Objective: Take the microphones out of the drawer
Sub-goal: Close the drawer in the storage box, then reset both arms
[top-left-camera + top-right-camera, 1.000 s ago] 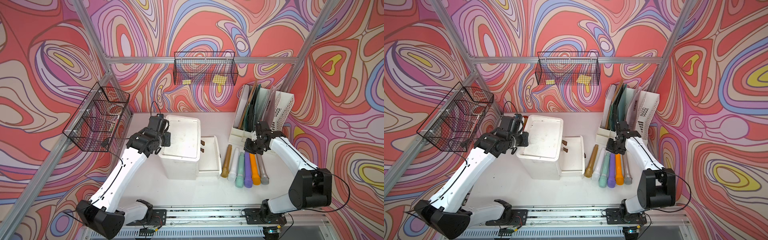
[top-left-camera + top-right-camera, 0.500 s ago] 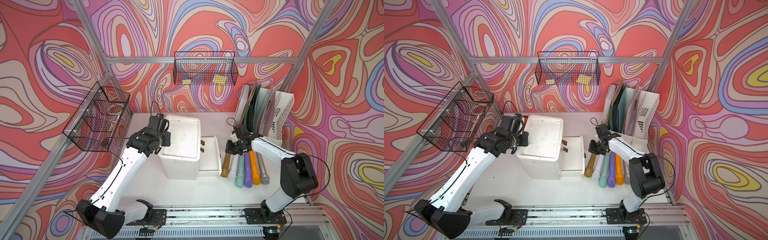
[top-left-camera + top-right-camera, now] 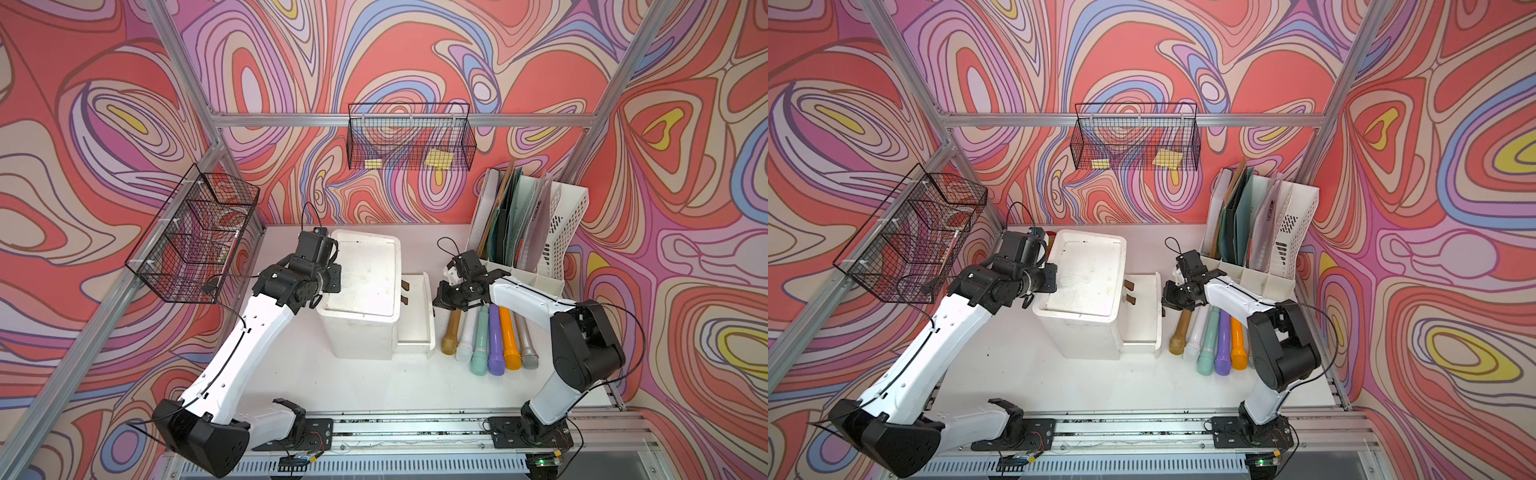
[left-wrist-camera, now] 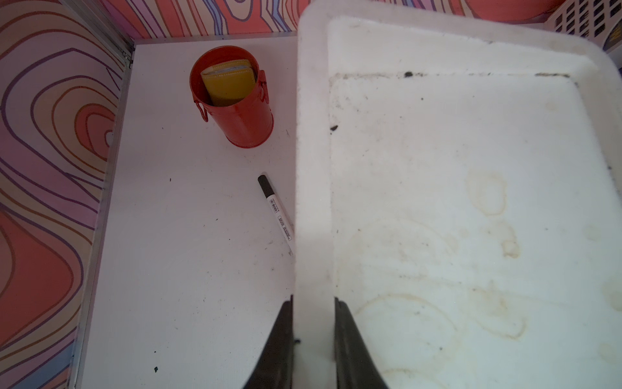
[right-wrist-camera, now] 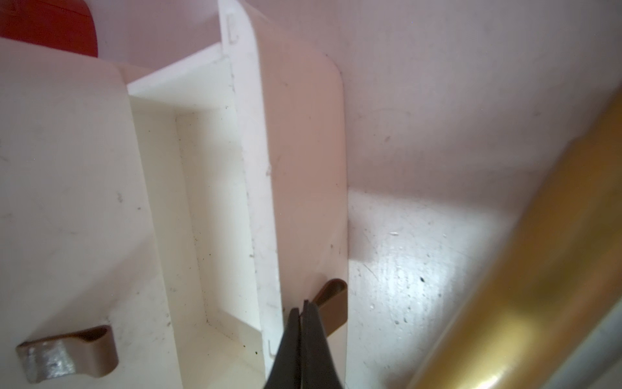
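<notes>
Top views: over the last second your right gripper (image 3: 442,297) has swung across from the white file rack (image 3: 557,232). It now sits pressed together just beside the front of the pulled-out white plastic drawer (image 3: 429,316). No microphone shows in the drawer. Six lie side by side on the tabletop (image 3: 374,386), the gold microphone (image 3: 451,338) nearest the drawer. Your left gripper (image 3: 334,279) has not moved from the rim of the white drawer cabinet (image 3: 361,270).

Left wrist: your left gripper (image 4: 313,303) pinches the cabinet's raised rim, one finger on each side. A red cylindrical tin (image 4: 235,101) and a black-capped marker pen (image 4: 276,212) lie beyond on the tabletop, apart from it.

Right wrist: your right gripper (image 5: 300,308) is empty, its tips meeting by the drawer's brown handle tab (image 5: 335,303). The part of the drawer's inside that shows is bare. To my eye the removal is done, and you are lined up at the drawer front.
</notes>
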`<act>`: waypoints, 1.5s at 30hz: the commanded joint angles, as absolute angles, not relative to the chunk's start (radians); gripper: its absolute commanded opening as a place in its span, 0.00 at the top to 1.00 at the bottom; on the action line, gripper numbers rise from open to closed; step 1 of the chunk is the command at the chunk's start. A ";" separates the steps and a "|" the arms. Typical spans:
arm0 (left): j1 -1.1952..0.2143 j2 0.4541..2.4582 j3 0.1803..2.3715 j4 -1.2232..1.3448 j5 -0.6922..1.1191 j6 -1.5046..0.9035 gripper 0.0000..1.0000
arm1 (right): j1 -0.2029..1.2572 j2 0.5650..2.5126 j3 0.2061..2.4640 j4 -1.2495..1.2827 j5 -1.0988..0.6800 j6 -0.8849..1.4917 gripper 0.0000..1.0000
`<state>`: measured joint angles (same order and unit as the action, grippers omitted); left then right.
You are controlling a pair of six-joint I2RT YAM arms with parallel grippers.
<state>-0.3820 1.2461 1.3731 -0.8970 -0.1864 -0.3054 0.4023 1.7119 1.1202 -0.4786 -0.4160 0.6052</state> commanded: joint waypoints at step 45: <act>-0.367 1.201 1.564 -1.020 -0.272 -0.289 0.08 | 0.606 1.569 1.416 -0.878 0.491 0.396 0.56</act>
